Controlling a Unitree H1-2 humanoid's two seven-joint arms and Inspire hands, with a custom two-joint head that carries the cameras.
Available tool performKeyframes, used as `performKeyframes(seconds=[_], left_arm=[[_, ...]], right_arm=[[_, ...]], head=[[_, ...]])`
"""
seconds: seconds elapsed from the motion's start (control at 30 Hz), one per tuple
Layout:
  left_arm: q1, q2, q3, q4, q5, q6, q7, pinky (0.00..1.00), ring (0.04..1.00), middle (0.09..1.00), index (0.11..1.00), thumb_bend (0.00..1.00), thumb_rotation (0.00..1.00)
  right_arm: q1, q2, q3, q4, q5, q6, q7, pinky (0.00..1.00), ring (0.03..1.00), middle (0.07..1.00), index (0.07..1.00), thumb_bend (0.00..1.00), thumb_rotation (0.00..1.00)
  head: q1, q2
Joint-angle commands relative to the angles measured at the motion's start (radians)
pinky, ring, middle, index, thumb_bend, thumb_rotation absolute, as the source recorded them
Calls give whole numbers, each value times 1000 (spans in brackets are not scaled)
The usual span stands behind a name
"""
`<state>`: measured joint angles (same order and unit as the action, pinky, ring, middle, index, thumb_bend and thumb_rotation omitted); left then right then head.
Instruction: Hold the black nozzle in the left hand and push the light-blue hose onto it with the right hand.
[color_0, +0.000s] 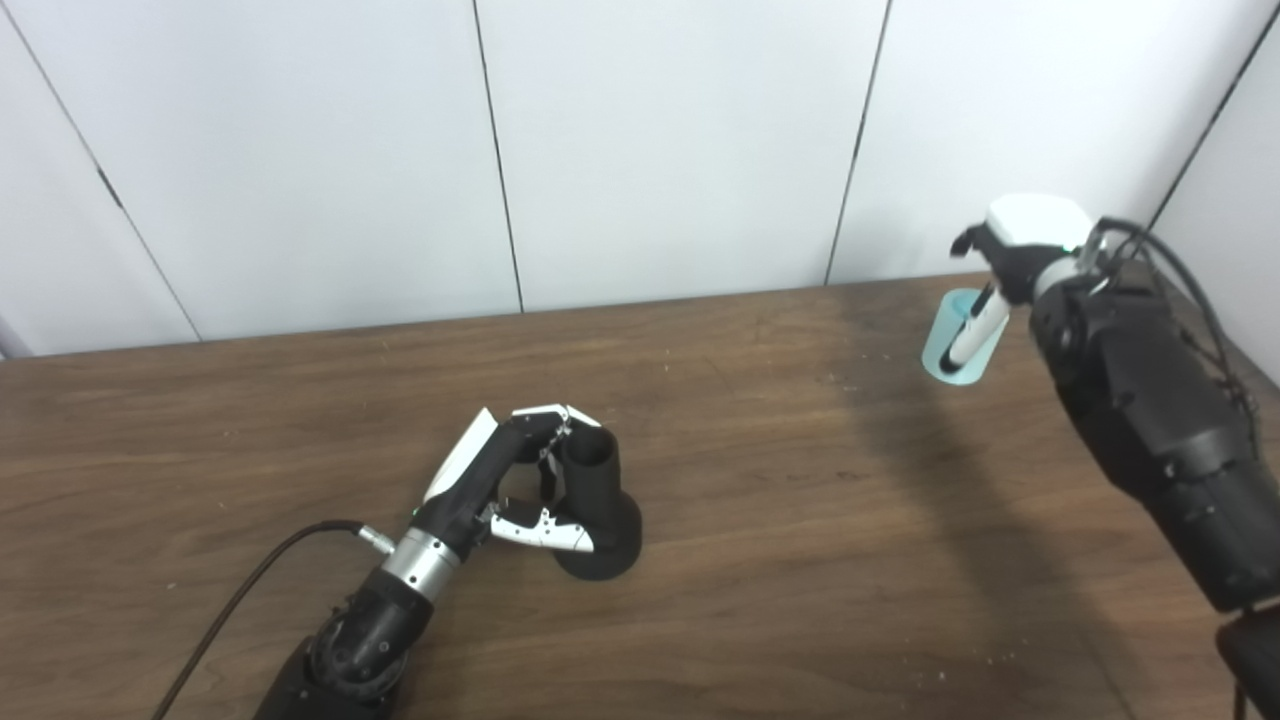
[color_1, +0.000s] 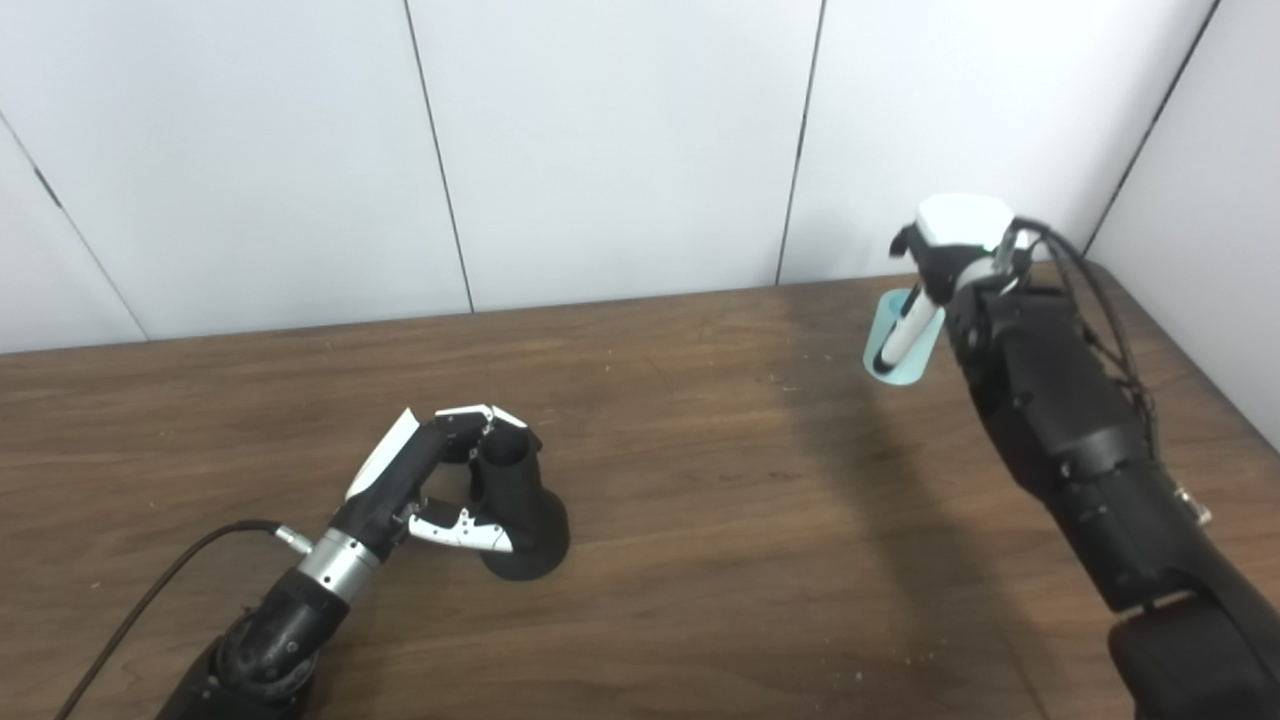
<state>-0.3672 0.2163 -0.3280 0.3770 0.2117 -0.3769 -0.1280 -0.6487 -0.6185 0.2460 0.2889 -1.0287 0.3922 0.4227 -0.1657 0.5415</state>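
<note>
Left robot hand (color_0: 510, 475) clamps the rigid black nozzle (color_0: 598, 510) by its neck on the table (color_0: 800, 520); right robot hand (color_0: 1010, 262) is still part open around the light, probably pliable light-blue hose (color_0: 958, 338) at its upper end.

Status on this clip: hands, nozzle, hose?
Left hand shut on black flared nozzle, standing on table. Right hand still part open around light-blue hose, far right. Wide apart; nothing between.

Black arms, silver wrist collar, black cables, white-shelled left hand (color_0: 520, 480), right hand (color_0: 1010, 255).

dark wooden table (color_0: 780, 520), white panelled wall (color_0: 660, 140)
</note>
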Motion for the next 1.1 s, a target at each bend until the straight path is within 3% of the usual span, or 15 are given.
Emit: performKeyframes(seconds=[0.0,0.37,0.57,0.77,0.9,0.97,1.0,1.07], left_arm=[[124,15,-27,98,49,24,-21,170,247,329,481,523,78],[126,15,-27,90,51,32,-22,171,248,330,481,523,79],[124,15,-28,95,53,26,-21,170,246,330,481,523,79],[123,15,-30,99,53,21,-22,169,245,329,481,523,79],[124,17,-30,96,53,20,-23,168,245,329,481,523,79],[125,18,-30,93,52,22,-24,168,245,329,481,523,79],[125,18,-29,92,51,22,-24,168,245,329,481,523,79],[125,18,-29,93,52,21,-24,168,245,329,481,523,79]], right_arm=[[-53,-43,-2,-13,-4,-18,-48,721,824,864,788,1000,198],[-76,-41,27,51,6,-16,-53,716,835,866,791,1000,203],[-75,-48,25,55,27,-28,-68,636,762,818,793,995,190],[-72,-49,27,68,48,-48,-109,623,747,800,780,992,183],[-69,-57,36,65,48,-69,-132,578,673,753,747,965,181],[-68,-61,37,63,49,-83,-153,446,552,667,680,877,167],[-67,-62,37,62,50,-91,-166,436,543,660,676,871,166],[-64,-62,31,60,54,-107,-196,323,432,543,611,806,144]], head=[[-1,2],[0,6],[4,9],[4,9],[5,12],[5,12],[5,12],[6,13]])
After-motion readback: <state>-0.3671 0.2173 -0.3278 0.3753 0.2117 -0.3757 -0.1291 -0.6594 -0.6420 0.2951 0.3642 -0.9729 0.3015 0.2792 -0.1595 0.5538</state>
